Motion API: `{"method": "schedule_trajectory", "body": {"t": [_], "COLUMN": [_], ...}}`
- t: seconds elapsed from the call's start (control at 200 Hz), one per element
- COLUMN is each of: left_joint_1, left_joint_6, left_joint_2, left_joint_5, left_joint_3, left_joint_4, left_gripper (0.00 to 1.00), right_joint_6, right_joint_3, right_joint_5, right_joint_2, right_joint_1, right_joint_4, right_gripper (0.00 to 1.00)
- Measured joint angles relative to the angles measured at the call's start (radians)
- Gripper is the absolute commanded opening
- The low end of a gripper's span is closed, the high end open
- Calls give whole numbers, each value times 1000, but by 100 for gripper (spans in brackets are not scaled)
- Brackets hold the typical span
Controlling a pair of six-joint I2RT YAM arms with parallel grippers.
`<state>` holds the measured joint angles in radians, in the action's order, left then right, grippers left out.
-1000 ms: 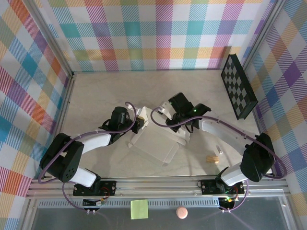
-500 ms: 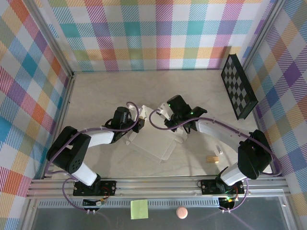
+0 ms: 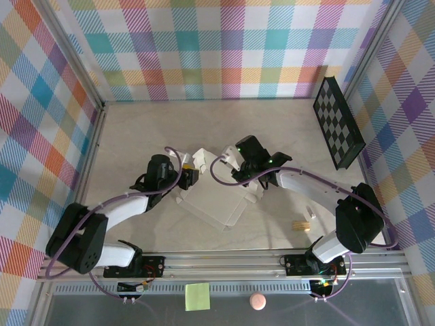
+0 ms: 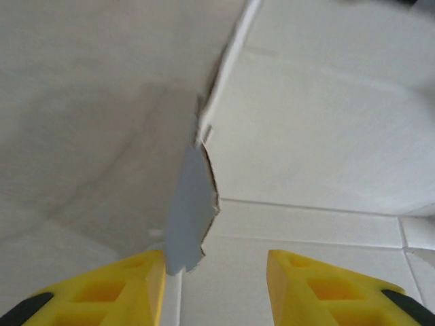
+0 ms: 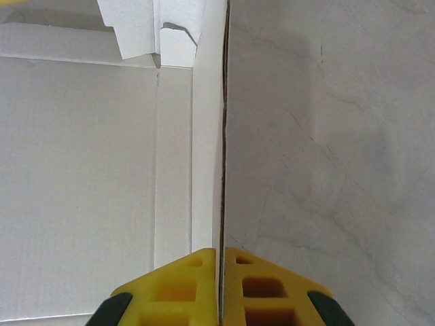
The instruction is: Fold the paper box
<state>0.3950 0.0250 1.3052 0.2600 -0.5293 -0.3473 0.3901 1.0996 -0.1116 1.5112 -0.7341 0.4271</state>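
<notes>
The paper box [image 3: 212,202] lies mid-table as a pale, creased sheet with some flaps raised. My left gripper [image 3: 192,176] is at its left edge. In the left wrist view it [image 4: 216,261] is open, and a grey-blue torn-edged flap [image 4: 191,204] stands upright between the yellow fingers [image 4: 122,285], close to the left one. My right gripper [image 3: 246,182] is at the box's far right side. In the right wrist view it [image 5: 220,252] is shut on a thin upright wall [image 5: 208,136] of the box, seen edge-on, with the box floor [image 5: 81,183] to its left.
A black checkerboard panel [image 3: 338,122] leans on the right wall. A small wooden piece [image 3: 300,225] lies on the table near the right arm. A yellow-green sticky note [image 3: 197,296] and a pink ball [image 3: 257,301] sit below the front rail. Plaid walls enclose three sides.
My left gripper has opened, let go of the flap and drawn back a little to the left. The right gripper has kept its pinch on the box wall.
</notes>
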Motion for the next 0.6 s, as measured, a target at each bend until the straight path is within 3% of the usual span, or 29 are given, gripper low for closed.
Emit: {"method": "schedule_trajectory", "body": {"t": [0.24, 0.455, 0.6], "left_joint_1": [-47, -54, -56], "left_joint_6": [93, 185, 219], "left_joint_2": [-113, -73, -27], "left_joint_5": [-39, -59, 4], "left_joint_3": [-16, -221, -337], "left_joint_4": [83, 249, 283], "left_gripper": [51, 56, 51], "right_joint_6": [12, 14, 14], "right_joint_3": [0, 0, 0], "right_joint_5": [3, 6, 7], "right_joint_2": [0, 0, 0], "right_joint_1": [0, 0, 0], "right_joint_4": [0, 0, 0], "right_gripper": [0, 0, 0]}}
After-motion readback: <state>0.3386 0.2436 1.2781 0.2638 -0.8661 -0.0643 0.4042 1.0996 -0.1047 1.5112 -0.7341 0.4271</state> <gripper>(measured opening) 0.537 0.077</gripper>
